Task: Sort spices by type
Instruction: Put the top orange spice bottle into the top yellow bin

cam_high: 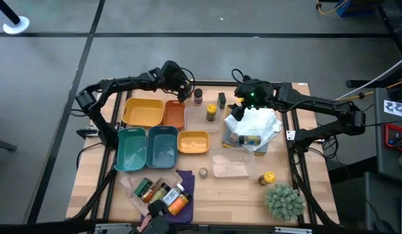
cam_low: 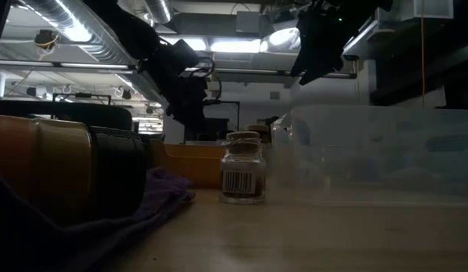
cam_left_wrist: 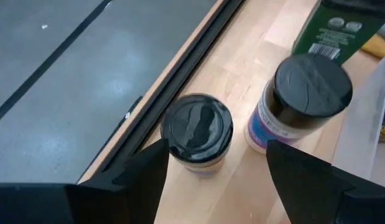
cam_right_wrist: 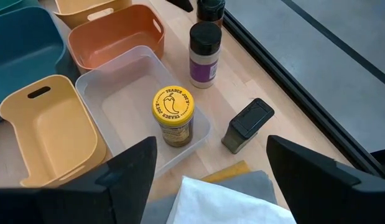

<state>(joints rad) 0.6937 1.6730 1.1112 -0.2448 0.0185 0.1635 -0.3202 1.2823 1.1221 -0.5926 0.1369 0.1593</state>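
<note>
My left gripper (cam_left_wrist: 214,180) is open at the table's far edge, also in the high view (cam_high: 186,91). A small black-capped jar (cam_left_wrist: 197,129) stands just ahead of its fingers, untouched. Beside it stand a taller black-capped jar with a purple label (cam_left_wrist: 304,96) and a green packet (cam_left_wrist: 341,28). My right gripper (cam_right_wrist: 226,180) is open and empty above the far middle of the table (cam_high: 234,107). Below it a yellow-capped jar (cam_right_wrist: 173,115) stands in a clear tray (cam_right_wrist: 117,93). A dark green tin (cam_right_wrist: 247,126) stands on the table next to the tray.
Yellow (cam_high: 143,112), orange (cam_high: 174,114) and teal (cam_high: 147,147) trays stand at the left. Several bottles lie on a purple cloth (cam_high: 185,177) at the near edge. A white cloth (cam_high: 259,122), a yellow-capped jar (cam_high: 269,177) and a spiky green plant (cam_high: 284,200) are on the right.
</note>
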